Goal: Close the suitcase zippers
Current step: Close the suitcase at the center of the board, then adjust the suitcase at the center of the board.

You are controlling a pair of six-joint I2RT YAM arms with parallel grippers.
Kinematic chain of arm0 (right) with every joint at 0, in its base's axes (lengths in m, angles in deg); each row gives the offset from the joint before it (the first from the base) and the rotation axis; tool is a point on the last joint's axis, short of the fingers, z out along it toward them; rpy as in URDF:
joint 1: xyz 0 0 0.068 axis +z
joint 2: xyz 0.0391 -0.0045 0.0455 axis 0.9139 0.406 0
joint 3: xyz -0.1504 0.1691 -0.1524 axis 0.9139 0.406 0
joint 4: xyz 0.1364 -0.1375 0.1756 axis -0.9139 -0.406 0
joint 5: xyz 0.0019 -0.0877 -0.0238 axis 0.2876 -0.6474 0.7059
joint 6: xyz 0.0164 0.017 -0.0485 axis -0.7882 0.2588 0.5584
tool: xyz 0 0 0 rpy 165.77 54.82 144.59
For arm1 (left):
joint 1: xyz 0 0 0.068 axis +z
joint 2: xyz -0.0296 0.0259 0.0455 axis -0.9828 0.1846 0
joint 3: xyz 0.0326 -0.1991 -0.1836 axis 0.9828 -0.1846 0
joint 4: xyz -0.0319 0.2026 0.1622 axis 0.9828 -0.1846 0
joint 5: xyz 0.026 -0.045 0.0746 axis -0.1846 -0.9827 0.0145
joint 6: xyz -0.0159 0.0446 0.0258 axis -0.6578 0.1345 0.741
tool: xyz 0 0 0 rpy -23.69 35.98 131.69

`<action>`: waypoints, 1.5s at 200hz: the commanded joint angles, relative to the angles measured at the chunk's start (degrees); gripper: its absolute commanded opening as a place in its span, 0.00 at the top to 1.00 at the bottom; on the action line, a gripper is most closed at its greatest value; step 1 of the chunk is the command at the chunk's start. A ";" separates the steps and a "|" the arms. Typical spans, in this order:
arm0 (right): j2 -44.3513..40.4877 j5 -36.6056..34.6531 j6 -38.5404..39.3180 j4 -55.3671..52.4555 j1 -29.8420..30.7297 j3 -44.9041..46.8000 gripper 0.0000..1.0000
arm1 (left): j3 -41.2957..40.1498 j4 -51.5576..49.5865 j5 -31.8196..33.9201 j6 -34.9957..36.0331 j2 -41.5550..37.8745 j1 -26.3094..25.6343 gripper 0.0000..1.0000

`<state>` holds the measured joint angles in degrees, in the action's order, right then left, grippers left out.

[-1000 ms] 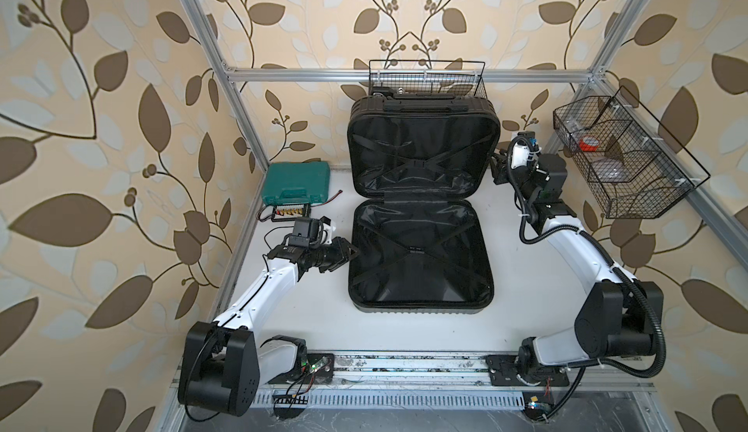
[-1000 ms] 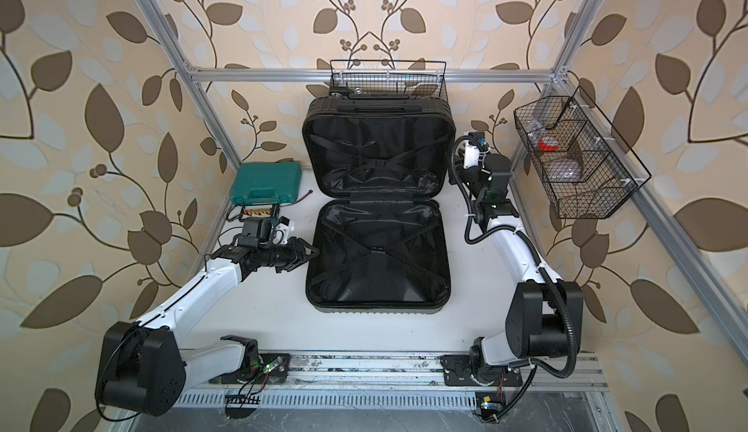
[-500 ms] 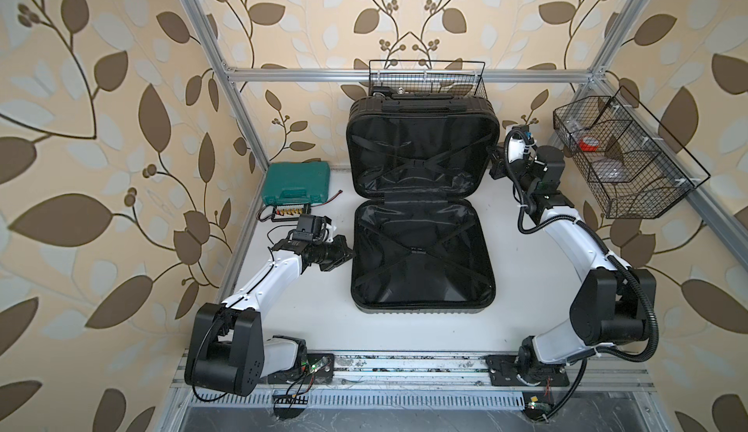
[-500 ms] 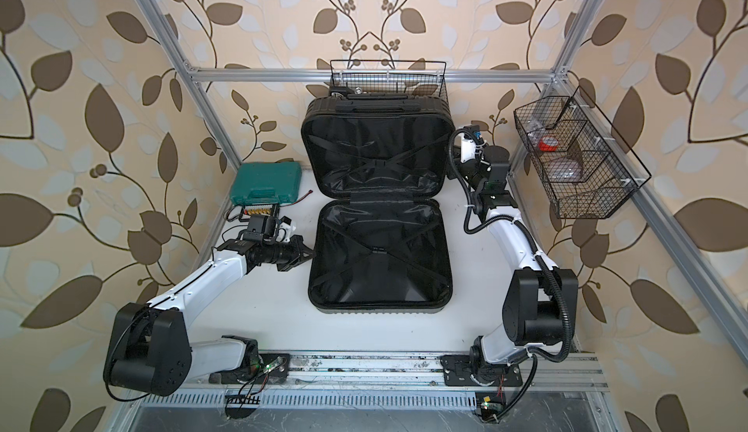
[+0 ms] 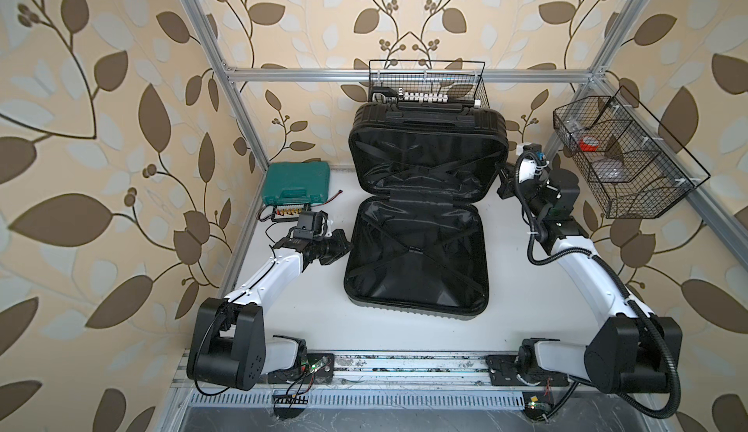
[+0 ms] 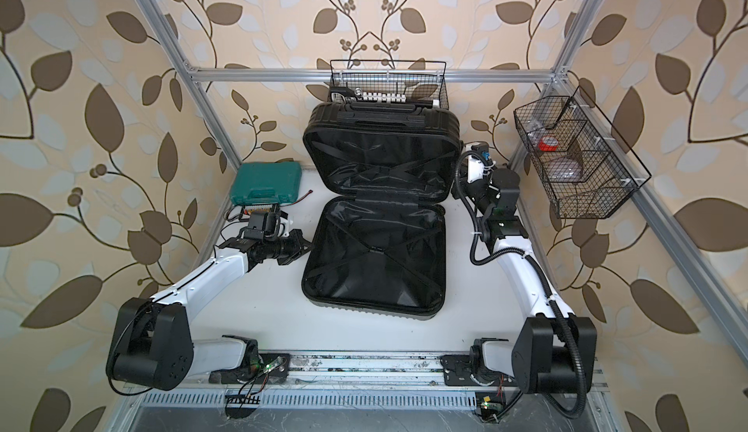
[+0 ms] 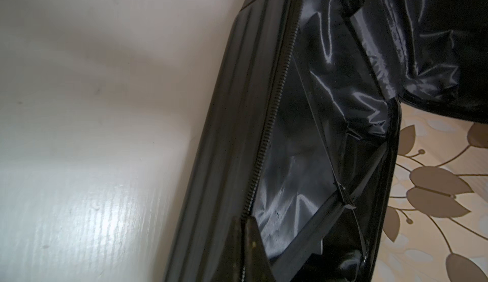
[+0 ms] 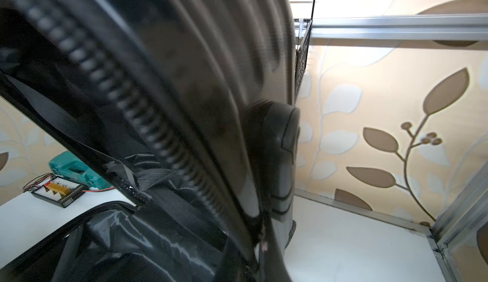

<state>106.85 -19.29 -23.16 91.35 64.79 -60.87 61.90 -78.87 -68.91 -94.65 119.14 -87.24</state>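
White table | suitcase open, lid upright | left gripper pinched onto zippers, teeth visible in wrist views only | right gripper closed at lid edge, hold unclear

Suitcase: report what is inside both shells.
Both open shells of the suitcase show only black shiny lining and crossed straps, no packed items. Whatever lies beneath the lining, or under the flat shell, is covered.

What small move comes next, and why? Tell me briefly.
Probably tip the upright shell of the suitcase forward and down onto the flat shell with the right tool, which is shut at its edge. The zippers cannot run while the shells stand apart.
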 commanded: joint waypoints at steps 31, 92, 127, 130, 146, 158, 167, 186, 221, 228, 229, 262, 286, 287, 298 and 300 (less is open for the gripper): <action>-13.94 4.77 -9.03 -0.65 2.60 12.82 0.83 | 3.18 4.47 3.71 0.03 3.61 -0.56 1.00; -37.52 0.02 -18.77 -13.16 5.37 27.07 0.49 | 7.69 2.57 8.03 3.57 7.95 -0.48 1.00; -49.44 -9.84 -20.66 -24.71 5.35 28.92 0.45 | 11.79 0.82 11.71 6.31 11.68 -0.38 1.00; -50.19 -10.68 -20.71 -25.54 5.33 28.98 0.44 | 12.13 0.74 11.92 6.54 11.89 -0.38 1.00; -53.15 -13.34 -21.34 -28.29 5.38 29.35 0.39 | 13.78 0.47 13.26 7.63 13.19 -0.38 1.00; -54.15 -14.04 -22.05 -29.33 5.34 29.61 0.37 | 15.31 -0.46 14.36 8.45 14.17 -0.38 1.00; -54.38 -14.25 -22.21 -30.04 5.30 29.62 0.35 | 16.38 -1.09 15.06 8.95 14.93 -0.39 1.00; -53.96 -14.92 -22.13 -31.59 5.37 29.42 0.31 | 18.62 -2.73 16.59 9.65 16.42 -0.38 1.00; -48.72 -16.66 -22.85 -29.78 5.33 30.01 0.30 | 22.63 -8.39 21.85 9.59 16.98 -0.34 0.57; -47.08 -16.45 -22.85 -29.85 5.30 29.50 0.30 | 23.19 -9.51 23.59 9.62 16.35 -0.39 0.51; -46.86 -16.42 -22.82 -29.85 5.30 29.43 0.30 | 23.26 -9.70 23.80 9.63 16.17 -0.34 0.50; -41.86 -16.91 -22.15 -30.41 5.35 28.22 0.30 | 26.54 -15.03 31.27 10.10 10.72 -0.38 0.22; -40.23 -15.37 -22.08 -30.23 5.37 28.69 0.30 | 28.80 -19.25 30.38 9.47 5.03 -0.39 0.09; -40.14 -15.22 -22.12 -30.22 5.38 28.71 0.30 | 28.84 -19.36 30.18 9.37 4.79 -0.43 0.08; -39.30 -13.51 -22.08 -30.04 5.33 28.99 0.30 | 28.97 -20.62 28.50 8.34 2.37 -0.62 0.08; -39.23 -13.37 -22.12 -29.95 5.31 29.00 0.30 | 28.85 -20.79 28.15 8.25 2.01 -0.71 0.07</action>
<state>66.54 -35.01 -45.22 61.51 70.01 -30.73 87.84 -94.65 -41.13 -85.41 128.77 -87.76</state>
